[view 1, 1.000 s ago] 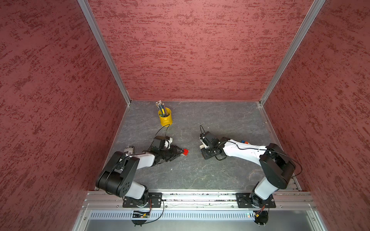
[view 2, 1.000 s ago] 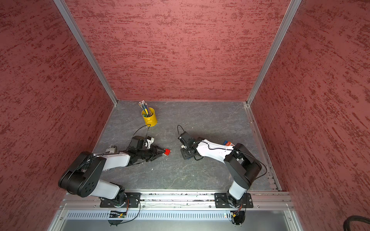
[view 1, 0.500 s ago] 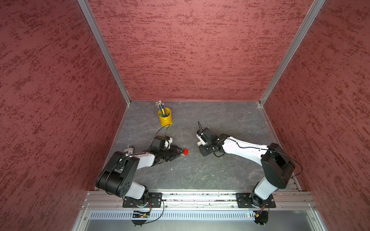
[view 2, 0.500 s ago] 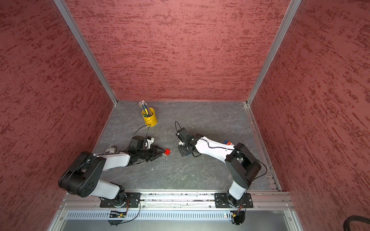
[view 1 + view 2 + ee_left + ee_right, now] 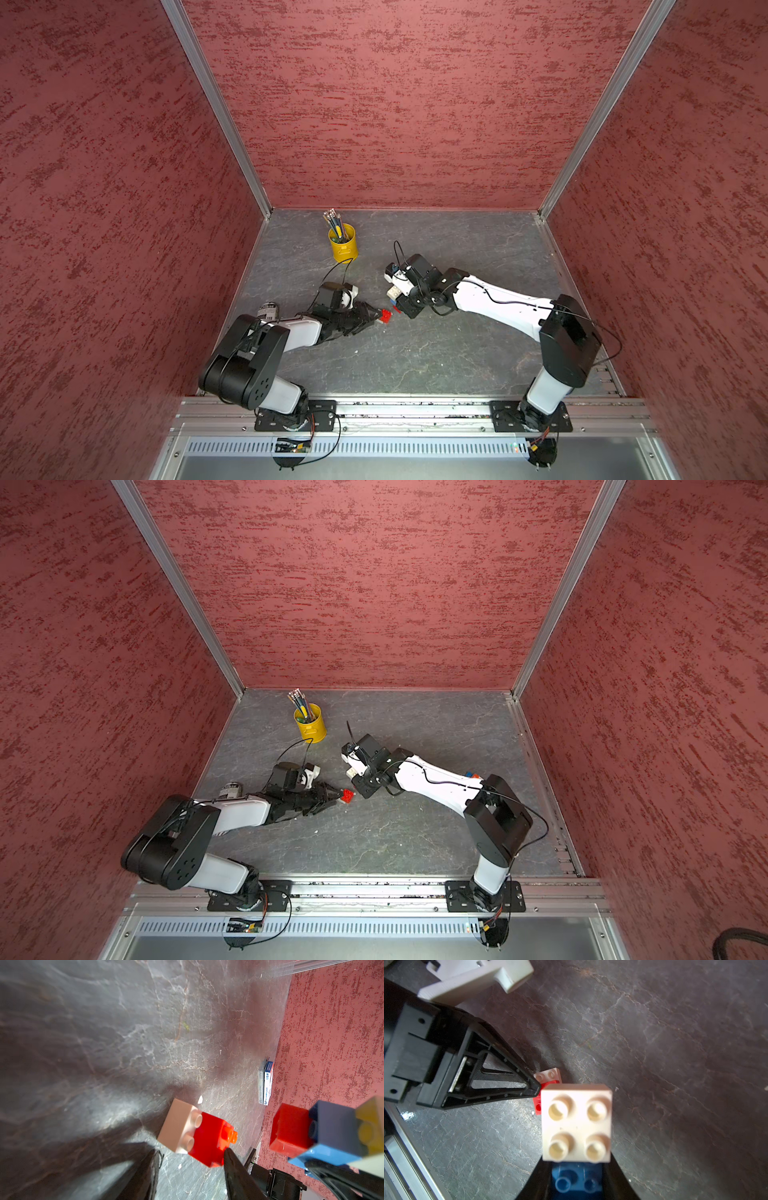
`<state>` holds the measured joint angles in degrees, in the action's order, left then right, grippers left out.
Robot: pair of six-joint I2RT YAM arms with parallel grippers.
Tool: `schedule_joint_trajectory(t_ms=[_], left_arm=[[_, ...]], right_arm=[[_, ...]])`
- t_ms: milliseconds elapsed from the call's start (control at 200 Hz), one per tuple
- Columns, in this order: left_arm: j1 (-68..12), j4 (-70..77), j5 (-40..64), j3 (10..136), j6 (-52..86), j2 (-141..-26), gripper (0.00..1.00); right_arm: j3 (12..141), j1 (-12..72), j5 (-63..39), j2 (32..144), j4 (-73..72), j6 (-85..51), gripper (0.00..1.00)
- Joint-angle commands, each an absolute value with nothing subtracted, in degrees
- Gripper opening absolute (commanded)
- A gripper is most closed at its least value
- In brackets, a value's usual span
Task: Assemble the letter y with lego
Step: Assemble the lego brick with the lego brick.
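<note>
In both top views my left gripper (image 5: 377, 318) (image 5: 337, 799) lies low over the floor, shut on a red brick (image 5: 209, 1138) joined to a white one (image 5: 176, 1124). One fingertip (image 5: 228, 1155) presses the red end and the other stands at the white end. My right gripper (image 5: 400, 298) (image 5: 576, 1169) hovers just right of it, shut on a blue brick (image 5: 576, 1183). That blue brick carries a white square (image 5: 576, 1122) and, in the left wrist view, a second red brick (image 5: 291, 1130). A small gap separates the two groups of lego. The letter y does not show as one figure.
A yellow pencil cup (image 5: 344, 248) stands behind the grippers. A small can (image 5: 269, 309) lies by the left arm. A flat blue-and-white box (image 5: 267, 1082) lies on the floor by the right arm. Red walls close three sides, and a metal rail (image 5: 415, 409) runs along the front.
My right gripper has tightened its hold and carried its bricks leftward, close to the left gripper's red brick. The left arm and its bricks have stayed still.
</note>
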<state>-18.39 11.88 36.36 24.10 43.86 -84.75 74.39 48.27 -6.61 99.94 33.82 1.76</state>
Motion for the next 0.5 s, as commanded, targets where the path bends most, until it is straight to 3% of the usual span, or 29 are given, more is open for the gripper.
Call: schedule_joint_trajectory(t_ms=[0,496], left_arm=[[-18.54,2.13,29.27,21.24,42.54,-87.27,0.51],[-18.41,2.55,29.27,20.94,42.52,-87.22,0.51]], right_arm=[[76.99,49.26,-7.82,101.63,36.07,5.80,0.28],[79.85,51.20,-8.06,105.63,35.94,9.96,0.28]])
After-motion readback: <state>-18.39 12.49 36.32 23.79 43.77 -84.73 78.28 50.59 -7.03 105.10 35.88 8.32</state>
